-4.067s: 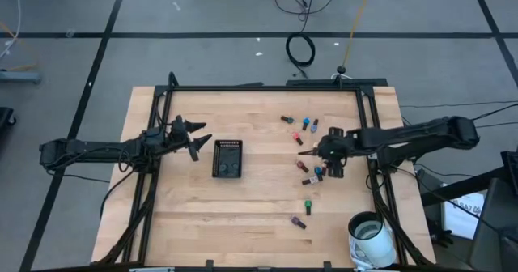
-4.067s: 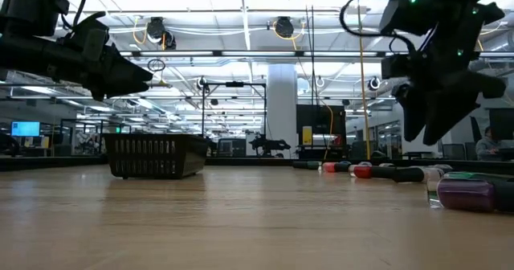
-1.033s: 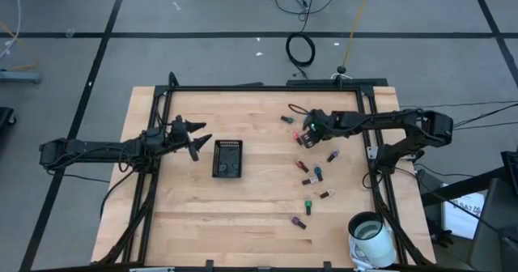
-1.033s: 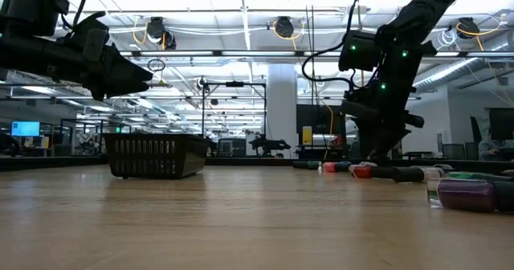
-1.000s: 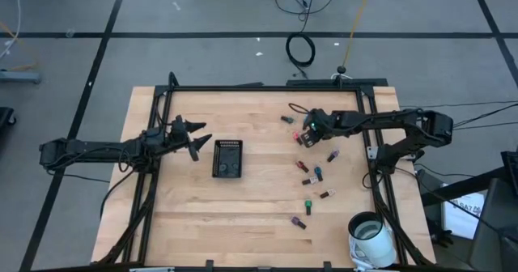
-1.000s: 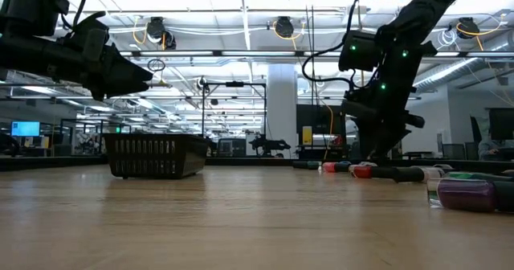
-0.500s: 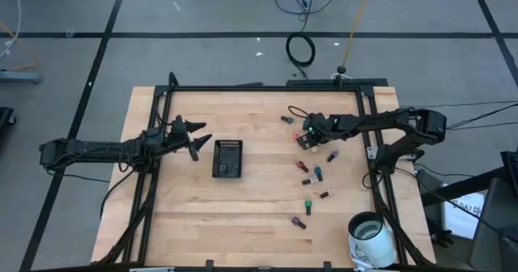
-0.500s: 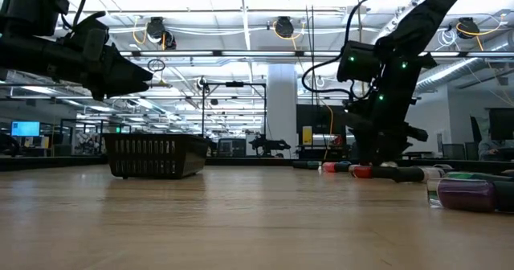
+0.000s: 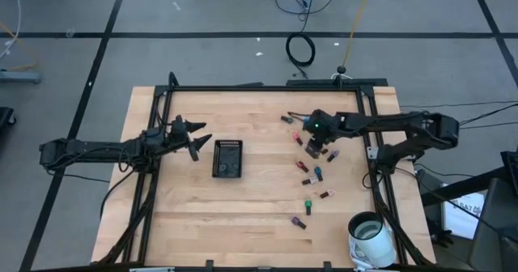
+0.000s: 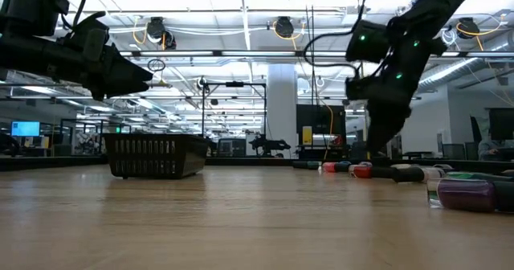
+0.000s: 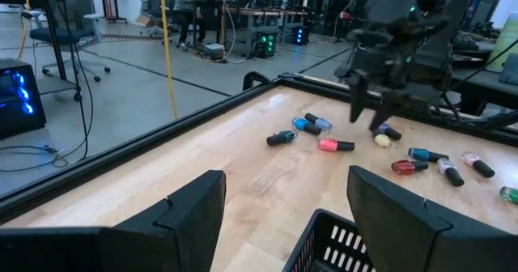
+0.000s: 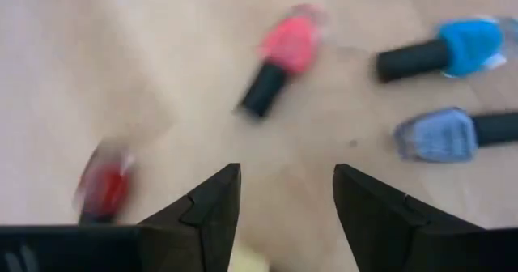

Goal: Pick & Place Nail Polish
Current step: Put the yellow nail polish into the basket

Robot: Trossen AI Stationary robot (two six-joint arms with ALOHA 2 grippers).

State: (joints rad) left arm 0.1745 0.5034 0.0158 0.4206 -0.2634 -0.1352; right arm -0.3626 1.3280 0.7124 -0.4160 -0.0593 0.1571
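- On the right half of your wooden table (image 9: 259,199), the nail polish (image 9: 311,172) lies scattered: tiny bottles on their sides, dark caps, bodies in red, blue, teal, green and purple.
- Your right wrist view shows a coral-pink bottle (image 12: 282,55), a bright blue bottle (image 12: 443,52), a pale lavender bottle (image 12: 450,133) and a blurred dark red bottle (image 12: 102,188), all lying flat and apart from each other.
- Your right gripper (image 12: 285,193) hangs over this cluster, near the table's far right part; its fingers stand apart with bare wood between them, holding nothing.
- Your left gripper (image 9: 197,138) waits over the left side, just beside the black slotted tray (image 9: 227,159); its fingers (image 11: 190,215) are spread and empty.
- From the left wrist, that tray's rim sits right below the fingers, and the right arm (image 11: 401,37) stands over the bottles farther off.
- Nearer bottles, green (image 9: 307,206) and purple (image 9: 299,222), lie well apart from the gripper.
- A white cup (image 9: 369,236) stands at the near right corner.
- Black frame rails (image 9: 267,88) border the table edges.
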